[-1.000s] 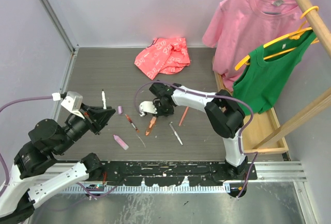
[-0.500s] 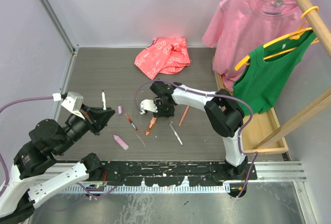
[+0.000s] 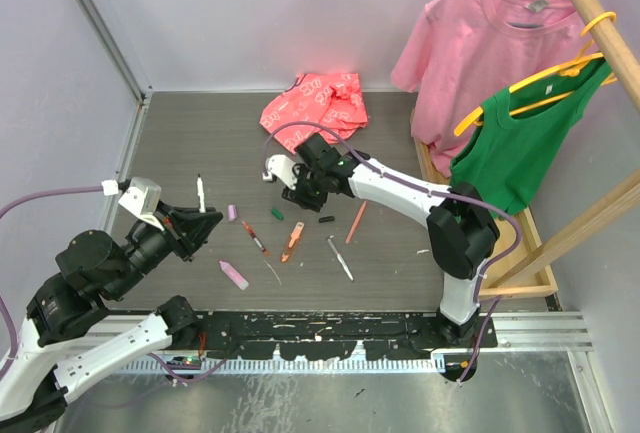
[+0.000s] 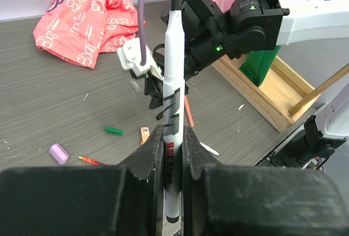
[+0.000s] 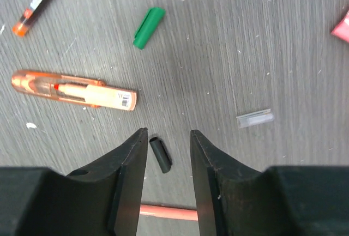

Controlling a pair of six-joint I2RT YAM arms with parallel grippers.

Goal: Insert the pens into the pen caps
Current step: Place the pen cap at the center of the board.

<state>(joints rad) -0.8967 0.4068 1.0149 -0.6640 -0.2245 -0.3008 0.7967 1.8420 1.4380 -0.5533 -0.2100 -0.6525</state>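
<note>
The dark grey wood-grain counter (image 3: 200, 143) carried the loose pieces. The left tool (image 4: 173, 162) was clamped on a slim white marker with black lettering (image 4: 172, 138), held upright with its dark tip uppermost. The right tool (image 5: 168, 149) hung above the counter with its fingers apart, and a small stubby black plastic cap (image 5: 160, 154) lay on the counter in the gap between them, apparently untouched. To do the pick well, the right tool would likely need to come straight down, keep the cap centred, and close across its short width so the open end stays free for the marker tip. A small green plastic cap (image 5: 148, 27) and a translucent orange capped highlighter (image 5: 73, 90) lay nearby. A wooden tray-like frame (image 3: 510, 253) stood at the counter's right edge; its contents could not be made out.
</note>
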